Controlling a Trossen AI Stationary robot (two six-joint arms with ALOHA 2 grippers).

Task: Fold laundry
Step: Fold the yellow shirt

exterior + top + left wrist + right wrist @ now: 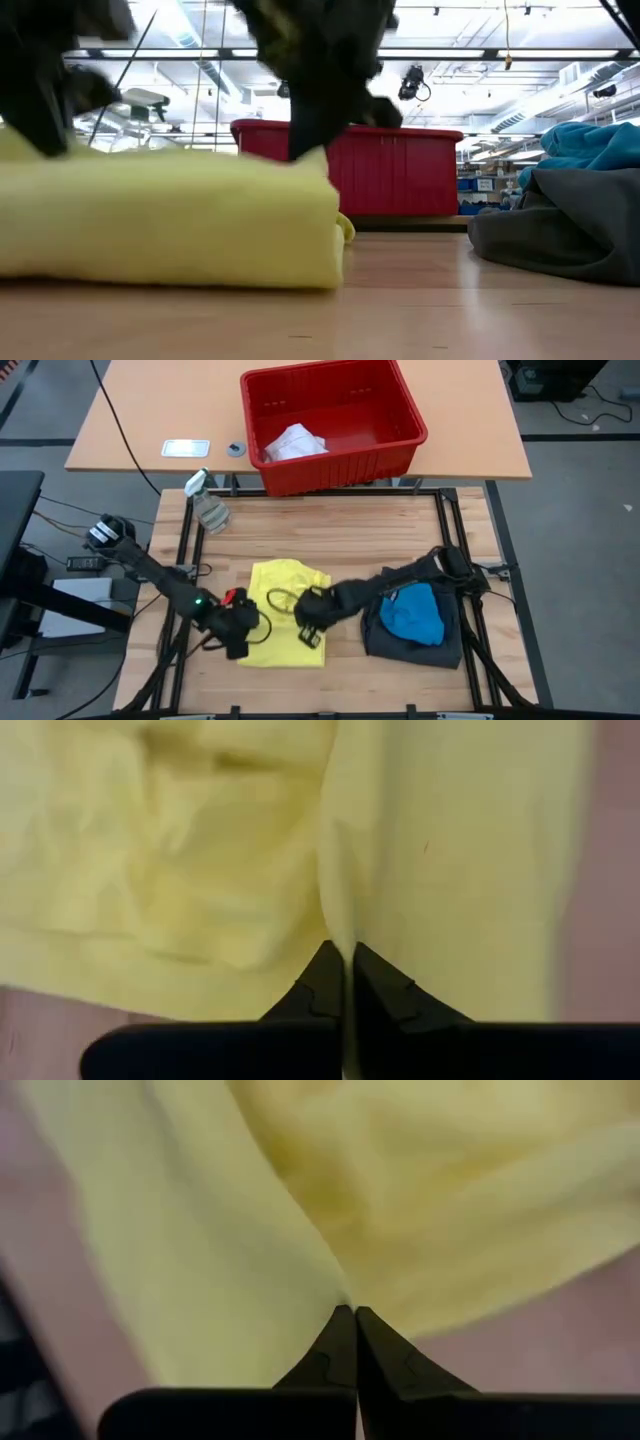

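Shirt (pixel 283 610) pinched at two near corners.
You are clamping left gripper (pixel 238 632) and right gripper (pixel 308 626) on thin folds; lifting unevenly risks slipping.

Work table (pixel 330 530): light wood planks, dark metal frame around the edge. Second table (pixel 140 420), paler tan top, butts against it at 12 o'clock. Grey floor (pixel 580 540) at 3 o'clock, black cables trailing at 1 o'clock. Dark cabinet (pixel 15 550) at 9 o'clock. Low view: large hall behind, white ceiling with rows of strip lights (pixel 470 40), dark overhead beams (pixel 500 57), blue storage bins (pixel 478 185) on shelving at far right
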